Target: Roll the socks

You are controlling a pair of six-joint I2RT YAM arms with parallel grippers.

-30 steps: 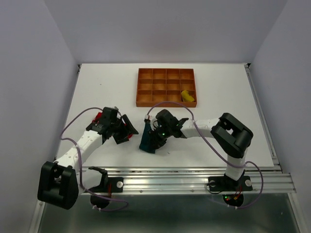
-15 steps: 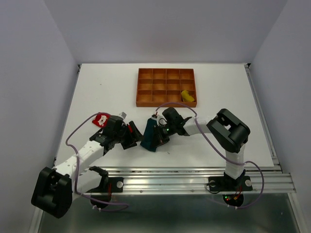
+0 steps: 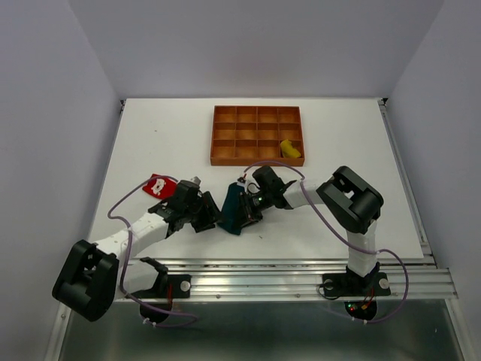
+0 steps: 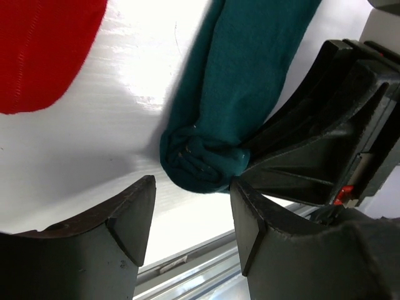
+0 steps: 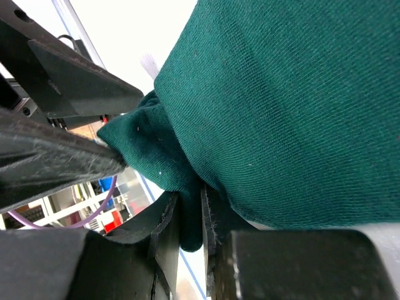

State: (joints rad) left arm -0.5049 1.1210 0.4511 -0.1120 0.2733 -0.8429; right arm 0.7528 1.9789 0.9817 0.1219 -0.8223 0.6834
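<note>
The dark teal fabric sock (image 3: 230, 210) lies on the white table (image 3: 150, 135) near its front edge, between the two arms. Its long axis runs roughly near to far. The near end is wound into a small tight roll, and the flat length stretches away toward the orange-brown gridded plastic tray (image 3: 258, 135).

From above, both wrists crowd over the sock and hide most of its outline. The right wrist view is filled with teal knit, so the sock's far end cannot be made out there.

The right gripper (image 5: 189, 203) has its fingers nearly together, pinching a fold of teal fabric at the sock's right side. The left gripper (image 4: 192, 185) has its jaws apart and grips nothing. The rolled end sits just ahead of the gap, and one fingertip is right beside the roll.

The flat red fabric sock (image 3: 157, 184) lies to the left, behind the left arm and partly cut off in the left wrist view. The bundled yellow sock (image 3: 290, 150) sits in the tray's near right corner compartment.
</note>
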